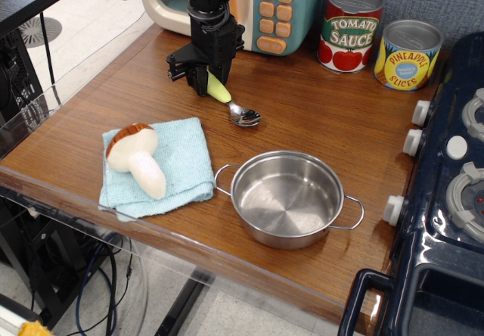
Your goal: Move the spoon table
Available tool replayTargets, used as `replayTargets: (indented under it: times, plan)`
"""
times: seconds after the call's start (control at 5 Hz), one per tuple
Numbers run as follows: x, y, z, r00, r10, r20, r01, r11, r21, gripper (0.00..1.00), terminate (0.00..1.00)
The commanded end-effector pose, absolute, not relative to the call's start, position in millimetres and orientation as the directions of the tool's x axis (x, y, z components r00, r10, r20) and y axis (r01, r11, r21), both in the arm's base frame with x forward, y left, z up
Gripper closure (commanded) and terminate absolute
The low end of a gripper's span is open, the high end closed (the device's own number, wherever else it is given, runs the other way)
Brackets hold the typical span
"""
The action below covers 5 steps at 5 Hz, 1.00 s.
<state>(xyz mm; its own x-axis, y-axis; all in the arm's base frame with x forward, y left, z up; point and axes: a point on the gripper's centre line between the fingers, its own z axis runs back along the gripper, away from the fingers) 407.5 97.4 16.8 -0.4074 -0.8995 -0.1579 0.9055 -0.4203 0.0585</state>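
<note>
The spoon (pixel 240 112) lies on the brown wood table (pixel 318 116) in front of the toy microwave. Its shiny bowl points right and its pale yellow-green handle (pixel 219 91) runs up-left. My gripper (pixel 209 79) is down at the table, with its black fingers on either side of the upper end of the handle and closed on it. The far end of the handle is hidden behind the fingers. The spoon's bowl still rests on the table.
A steel pot (pixel 288 197) stands at the front middle. A plush mushroom (pixel 136 154) lies on a light blue cloth (pixel 185 166) at the left. A toy microwave (pixel 268 7), a tomato sauce can (pixel 350 29) and a pineapple can (pixel 407 54) stand at the back. A dark blue toy stove (pixel 446 200) is at the right.
</note>
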Motion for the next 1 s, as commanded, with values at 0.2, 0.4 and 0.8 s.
replayTargets:
  times: [0.2,0.4,0.8]
  plan:
    - [407,68,110,-0.182,-0.978,-0.105,0.962,-0.199,0.185,1.0,0.0]
    - [411,45,113,-0.124,-0.991,-0.051,0.967,-0.132,0.219,1.0,0.0]
    - [435,-1,103,-0.046,-0.999,0.004,0.967,-0.043,0.252,1.0,0.0]
